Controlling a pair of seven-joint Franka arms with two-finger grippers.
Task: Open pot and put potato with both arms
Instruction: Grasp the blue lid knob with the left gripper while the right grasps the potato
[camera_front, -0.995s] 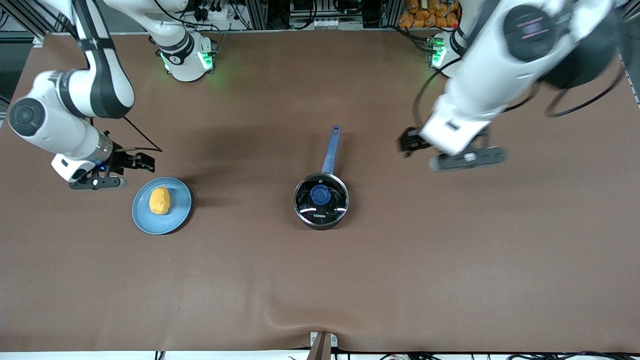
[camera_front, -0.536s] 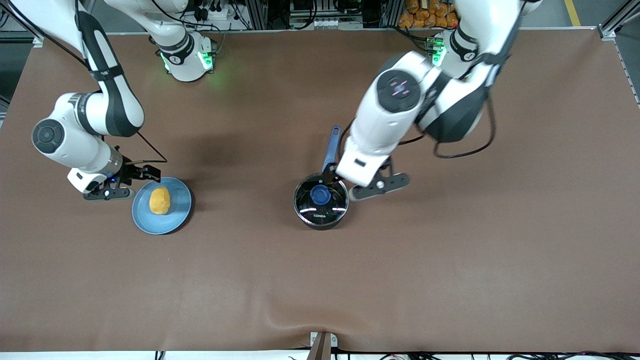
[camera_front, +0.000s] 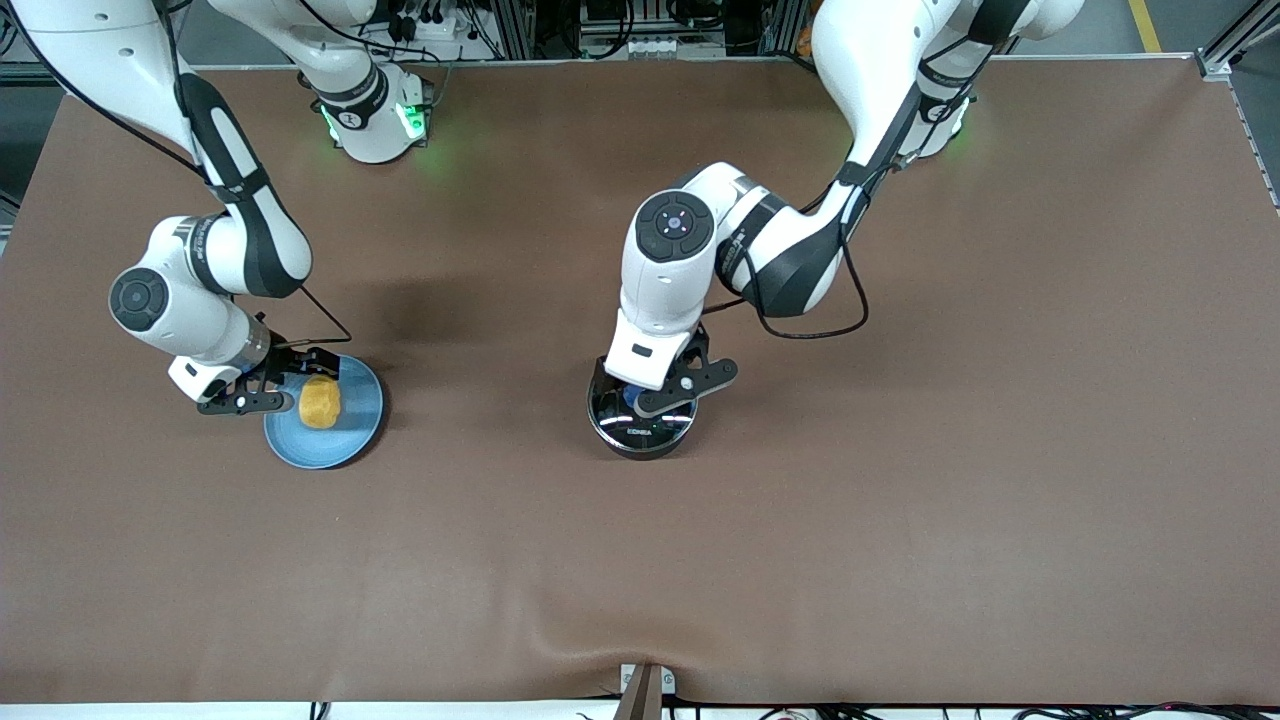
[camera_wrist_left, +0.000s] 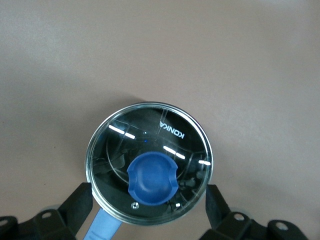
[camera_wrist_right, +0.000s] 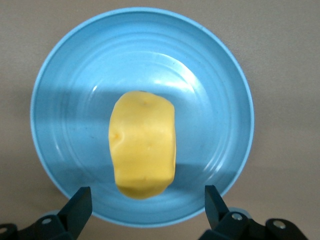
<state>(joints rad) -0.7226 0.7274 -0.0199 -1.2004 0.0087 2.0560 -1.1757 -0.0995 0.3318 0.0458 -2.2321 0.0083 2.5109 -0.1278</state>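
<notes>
- Honestly the biggest risk was at the pot: the left gripper hung right over the glass lid with its fingers spread wide, one on each side of the lid's rim instead of close around the blue knob. If it dropped straight down like that, I'd guess the fingers would hit glass or the rim and shove the whole pot across the worktop.
- The knob also looked low and rounded, so a pinch that landed off-centre could slip and let the lid clatter back down.
- The blue handle poked out close to one finger, so a twist of the wrist could clip it.
- Over at the plate, the right gripper was released too, fingers wide apart and clear of everything.
- The potato lay in the middle of the plate, centred in the gap between those fingers, with its long axis pointing straight ahead of the gripper, so a closing pinch would cross its short width. Nice lineup really.
- Still, it looked smooth and sat on a slick dish, so a shallow grab might squirt it out or drag the plate.
- Lid was still on, potato still on the plate, neither touched.
</notes>
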